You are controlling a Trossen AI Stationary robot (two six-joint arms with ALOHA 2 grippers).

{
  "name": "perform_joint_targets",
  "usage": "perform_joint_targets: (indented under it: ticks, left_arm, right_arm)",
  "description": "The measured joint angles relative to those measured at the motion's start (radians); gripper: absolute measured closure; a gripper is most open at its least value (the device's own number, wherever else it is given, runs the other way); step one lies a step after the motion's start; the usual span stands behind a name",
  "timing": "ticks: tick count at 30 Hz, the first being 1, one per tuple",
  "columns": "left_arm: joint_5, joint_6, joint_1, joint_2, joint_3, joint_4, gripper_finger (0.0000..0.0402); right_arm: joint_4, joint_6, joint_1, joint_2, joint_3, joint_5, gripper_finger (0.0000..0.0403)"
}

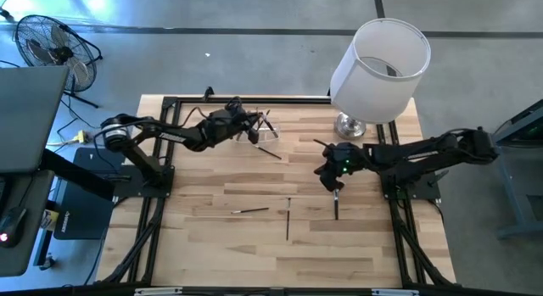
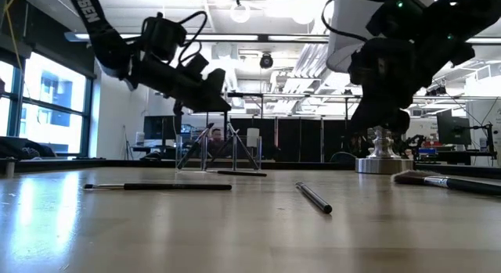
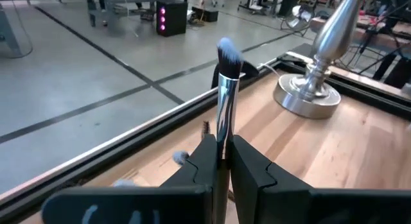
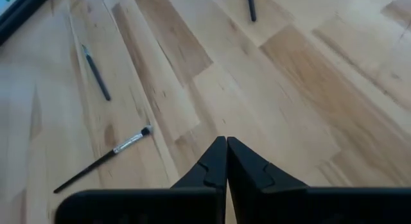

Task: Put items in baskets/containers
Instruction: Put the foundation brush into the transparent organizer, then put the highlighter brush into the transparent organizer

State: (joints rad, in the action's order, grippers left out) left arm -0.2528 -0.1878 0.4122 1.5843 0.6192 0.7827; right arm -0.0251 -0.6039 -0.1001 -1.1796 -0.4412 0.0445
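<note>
**Ana:** Hand on the right arm first: its fingers are pressed together with nothing between them, hovering over bare wood. In the high view a dark brush lies just beside its tip on the tabletop.

**Ben:** So if it means to take that brush, it should spread its fingers, centre over the handle and come straight down.

**Ana:** Two more brushes lie mid-table, well apart from both arms, with open wood all round.

**Ben:** And the left hand?

**Ana:** Raised over the far left part of the tabletop, pinching a silver-ferruled brush, bristles forward. The clear holder, with brushes already in it, sits just beside that hand, close to the far edge.

**Ben:** Then I would lower the brush gently; a knock could tip the holder. The lamp stands well apart to the right.
</note>
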Motion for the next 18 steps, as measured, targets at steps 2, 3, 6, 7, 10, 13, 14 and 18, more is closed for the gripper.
perform_joint_targets:
  ticks: [2,3,6,7,10,13,14,18]
  left_arm:
    - [-0.004,0.000,0.000,0.011,0.008,-0.004,0.0385]
    - [-0.011,0.000,0.000,0.011,0.009,-0.010,0.0385]
    - [-0.013,-0.002,0.000,0.011,0.011,-0.040,0.0382]
    - [-0.005,-0.005,0.000,0.011,0.011,-0.059,0.0378]
    - [0.013,-0.035,0.000,0.011,0.011,-0.080,0.0359]
    - [0.017,-0.067,0.000,0.011,0.011,-0.085,0.0338]
    - [0.024,-0.077,0.000,0.011,0.011,-0.084,0.0333]
    - [0.029,-0.090,0.000,0.011,0.011,-0.084,0.0324]
  right_arm:
    - [0.004,0.007,0.000,0.015,0.000,-0.007,0.0400]
    - [0.005,0.015,0.000,0.022,0.000,-0.008,0.0401]
    - [0.006,0.035,0.000,0.032,0.000,-0.013,0.0401]
    - [0.008,0.039,0.000,0.032,0.000,-0.013,0.0400]
    - [0.009,0.054,0.000,0.032,0.000,-0.013,0.0401]
    - [0.009,0.070,-0.002,0.032,0.000,-0.014,0.0401]
    - [0.009,0.070,-0.005,0.032,0.000,-0.013,0.0401]
    - [0.008,0.082,-0.013,0.032,0.000,-0.012,0.0402]
